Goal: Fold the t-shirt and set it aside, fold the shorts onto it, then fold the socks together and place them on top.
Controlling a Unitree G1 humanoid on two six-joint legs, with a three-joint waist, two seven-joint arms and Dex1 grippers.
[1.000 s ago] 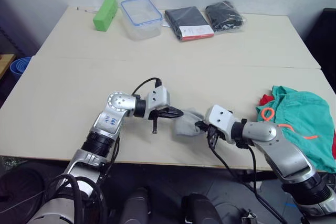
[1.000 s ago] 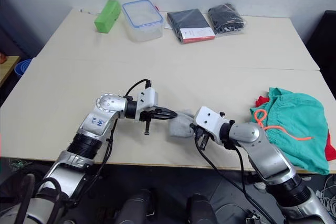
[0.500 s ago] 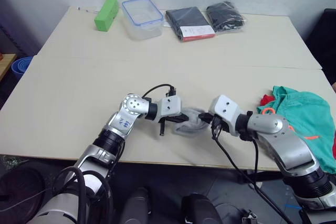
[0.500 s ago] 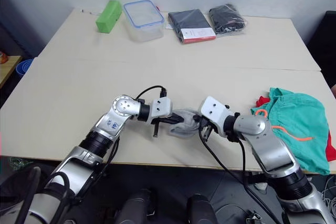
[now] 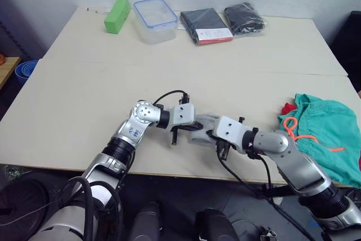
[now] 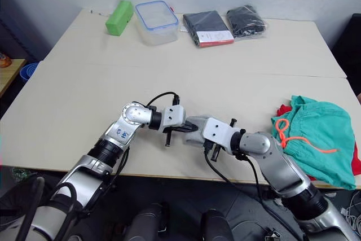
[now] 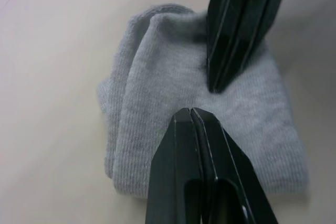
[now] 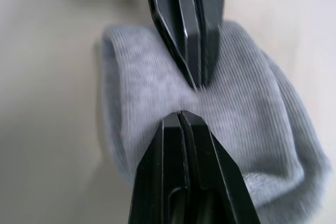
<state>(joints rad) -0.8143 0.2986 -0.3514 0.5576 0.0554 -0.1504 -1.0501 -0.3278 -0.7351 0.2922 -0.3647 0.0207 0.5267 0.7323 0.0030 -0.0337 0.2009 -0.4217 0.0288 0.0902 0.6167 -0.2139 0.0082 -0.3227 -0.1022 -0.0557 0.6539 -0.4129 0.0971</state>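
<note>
Grey socks [image 7: 157, 103] lie bunched between both closed grippers, left gripper [image 7: 190, 113] and right gripper [image 8: 181, 115] meeting tip to tip above them, shorts [image 5: 324, 134] well to the right.

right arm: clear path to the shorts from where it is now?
Probably yes. The right gripper is shut over the socks, tip to tip with the left gripper; bare table lies between it and the shorts.
</note>
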